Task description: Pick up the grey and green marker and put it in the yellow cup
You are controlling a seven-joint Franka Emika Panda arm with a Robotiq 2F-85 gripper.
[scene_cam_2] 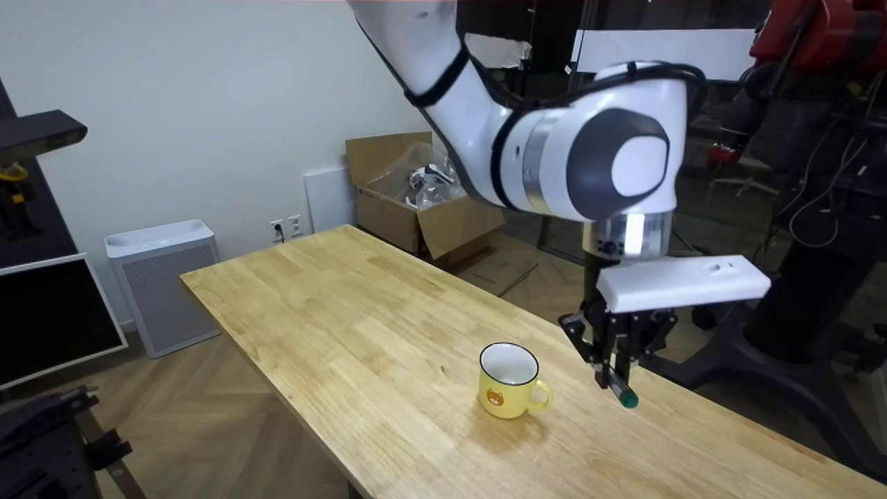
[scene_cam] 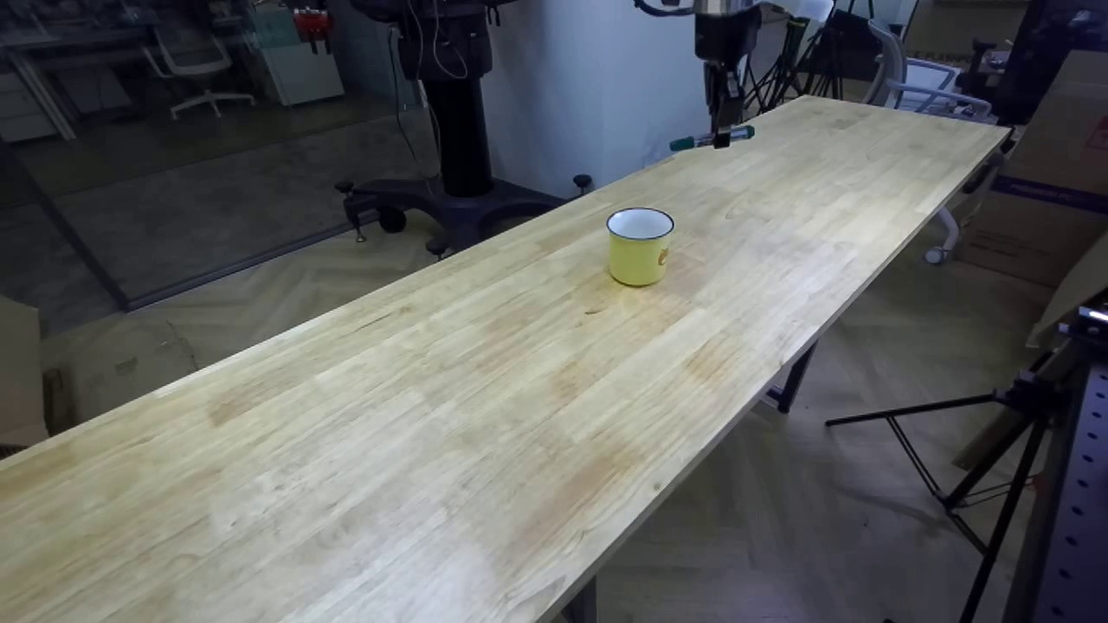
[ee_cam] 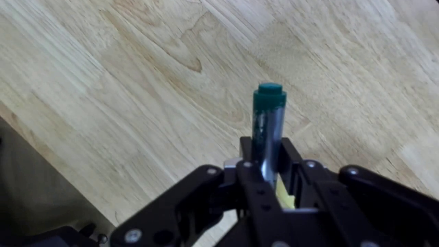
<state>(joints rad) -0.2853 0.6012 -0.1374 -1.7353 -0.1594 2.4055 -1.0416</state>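
Note:
The grey and green marker (scene_cam: 682, 144) is held by my gripper (scene_cam: 723, 138) above the far side of the table. It lies roughly level, with its green end (scene_cam_2: 628, 399) sticking out of the fingers. In the wrist view the fingers (ee_cam: 264, 151) are closed on the marker's grey barrel (ee_cam: 271, 121). The yellow cup (scene_cam: 636, 264) stands upright on the table, apart from the gripper. In an exterior view the cup (scene_cam_2: 500, 402) shows its handle, and the gripper (scene_cam_2: 611, 378) is beside it and higher. A yellow patch (ee_cam: 285, 195), probably the cup, shows between the fingers.
The long wooden table (scene_cam: 415, 415) carries the cup. A black wheeled stand (scene_cam: 463, 138) is by the table's long edge. An open cardboard box (scene_cam_2: 388, 222) and a white air purifier (scene_cam_2: 170, 291) stand on the floor beyond the table's end. A tripod (scene_cam: 1021, 398) stands beside the table.

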